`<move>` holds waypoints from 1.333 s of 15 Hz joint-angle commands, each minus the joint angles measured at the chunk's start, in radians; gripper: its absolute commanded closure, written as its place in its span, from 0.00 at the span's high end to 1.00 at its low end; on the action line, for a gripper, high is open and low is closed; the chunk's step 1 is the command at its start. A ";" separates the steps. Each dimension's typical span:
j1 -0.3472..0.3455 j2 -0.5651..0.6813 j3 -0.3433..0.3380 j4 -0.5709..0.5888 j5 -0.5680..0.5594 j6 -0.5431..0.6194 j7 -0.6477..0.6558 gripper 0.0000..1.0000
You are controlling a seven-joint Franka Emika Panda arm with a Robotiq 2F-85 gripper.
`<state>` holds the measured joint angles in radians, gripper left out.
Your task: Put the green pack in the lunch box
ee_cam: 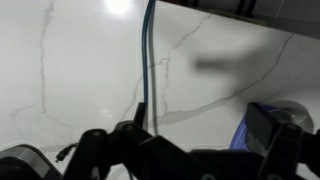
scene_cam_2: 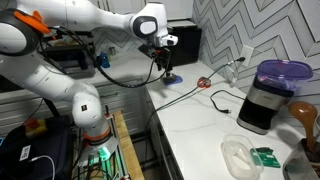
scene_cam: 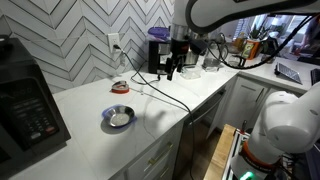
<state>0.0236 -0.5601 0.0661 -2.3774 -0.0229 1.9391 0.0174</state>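
On the worktop (scene_cam: 90, 100) the microwave (scene_cam: 28, 105) stood at one end, with the bowl (scene_cam: 118, 117) near it and a cable (scene_cam: 165, 97) running past. The pincer (scene_cam_2: 163, 65) hung above, near the bowl. Farther along, a lidded appliance (scene_cam_2: 268, 95) stood by the wall. Before it lay the lunch box (scene_cam_2: 238, 157), the pack (scene_cam_2: 265, 157) touching its side.

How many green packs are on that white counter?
1: the green pack lies by the clear lunch box, near the purple-lidded appliance; others may be hidden.
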 commanded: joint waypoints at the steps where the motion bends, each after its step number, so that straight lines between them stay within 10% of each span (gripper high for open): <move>1: -0.101 0.061 -0.081 0.044 -0.054 0.048 0.046 1.00; 10: -0.309 0.357 -0.232 0.379 -0.244 0.046 0.125 1.00; 20: -0.310 0.520 -0.286 0.519 -0.183 0.076 0.157 1.00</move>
<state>-0.2806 -0.1495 -0.1726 -1.9387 -0.2500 1.9780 0.1510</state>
